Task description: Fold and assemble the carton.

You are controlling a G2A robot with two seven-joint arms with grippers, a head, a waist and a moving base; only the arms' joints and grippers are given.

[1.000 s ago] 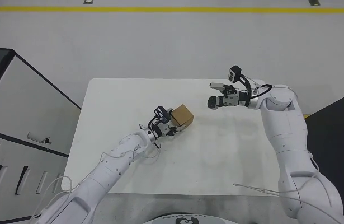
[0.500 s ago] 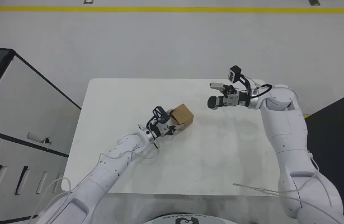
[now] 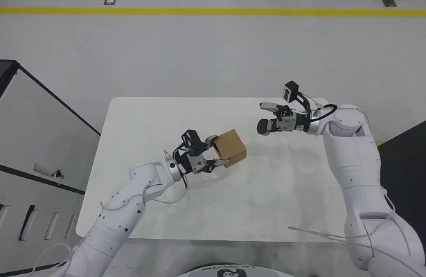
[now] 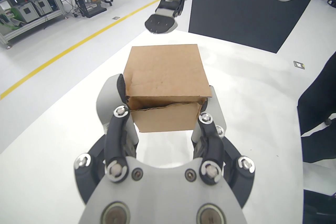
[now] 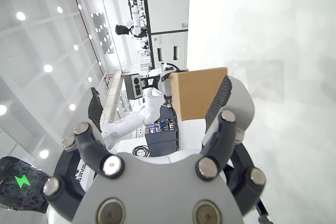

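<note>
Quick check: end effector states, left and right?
Left end effector: closed on the carton.
Right end effector: open, holding nothing.

The left arm (image 3: pixel 133 201) reaches forward and to the right, elbow slightly bent, wrist about level. The left gripper (image 3: pixel 213 154) points toward the right arm (image 3: pixel 348 149), its fingers (image 4: pixel 120 88) clamped on opposite sides of the carton (image 3: pixel 231 145). The right arm is folded at the elbow, forearm turned inward to the left. The right gripper (image 3: pixel 262 127) faces the left gripper, near it but apart, fingers (image 5: pixel 94 104) spread wide with nothing gripped.
</note>
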